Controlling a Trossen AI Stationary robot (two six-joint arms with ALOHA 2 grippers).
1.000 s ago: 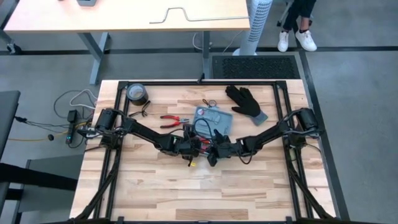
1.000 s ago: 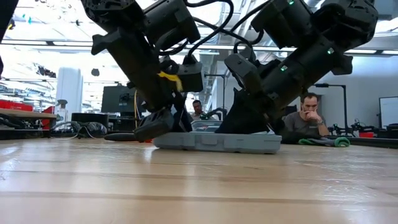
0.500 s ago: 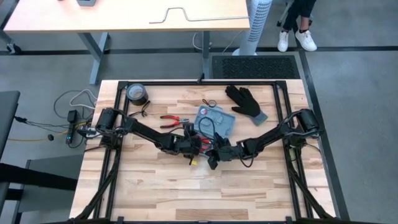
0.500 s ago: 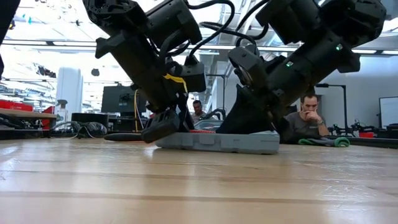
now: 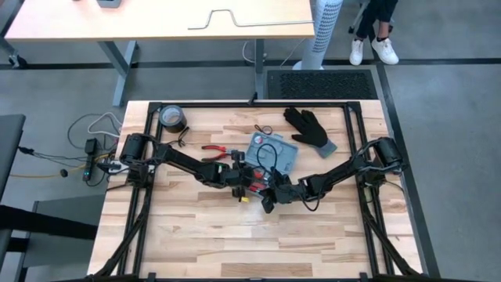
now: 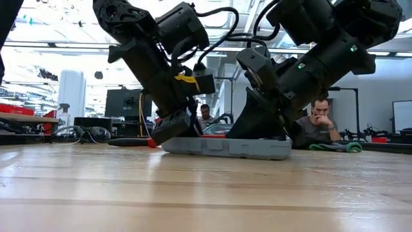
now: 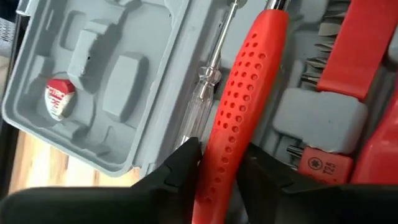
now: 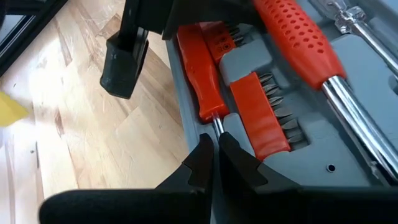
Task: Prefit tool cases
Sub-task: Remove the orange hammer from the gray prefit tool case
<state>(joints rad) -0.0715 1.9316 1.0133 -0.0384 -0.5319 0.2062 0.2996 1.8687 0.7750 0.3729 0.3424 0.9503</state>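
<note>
Centrally on the pale butcher-block table [image 5: 196, 235] lies the tool case [image 5: 272, 153], a flat blue-grey plastic shell with rounded corners, lying open and flat on the wood. Inside it, smooth moulded grey recesses [image 7: 106, 81] show in the left wrist view, one holding a small red-and-white round part [image 7: 60, 98]. A long tool with a red handle [image 7: 239, 106] pitted with rows of small holes lies in the tray, and beside it a slim screwdriver with a clear handle [image 7: 202, 93] and bright metal shaft. The right wrist view shows a smooth red-handled driver [image 8: 200, 74] and a red holder of steel bits [image 8: 264, 121] seated in their slots.

The left gripper [image 7: 214, 165] is at the case's near edge, its dark fingers pinching the end of the perforated red handle. The right gripper [image 8: 214, 152] sits at the same near edge just beside it, fingers pressed almost together over the shaft of the smooth red driver; whether they actually clamp that shaft cannot be told. In the low view both dark arms slope down onto the case from either side.

Farther out on the table, red-handled pliers [image 5: 215, 150] lie just left of the case, a black glove [image 5: 308, 129] with a grey cuff lies beyond it to the right, and a dark tape roll [image 5: 172, 117] sits near the far left corner. A seated person [image 6: 317, 125] shows in the room behind.
</note>
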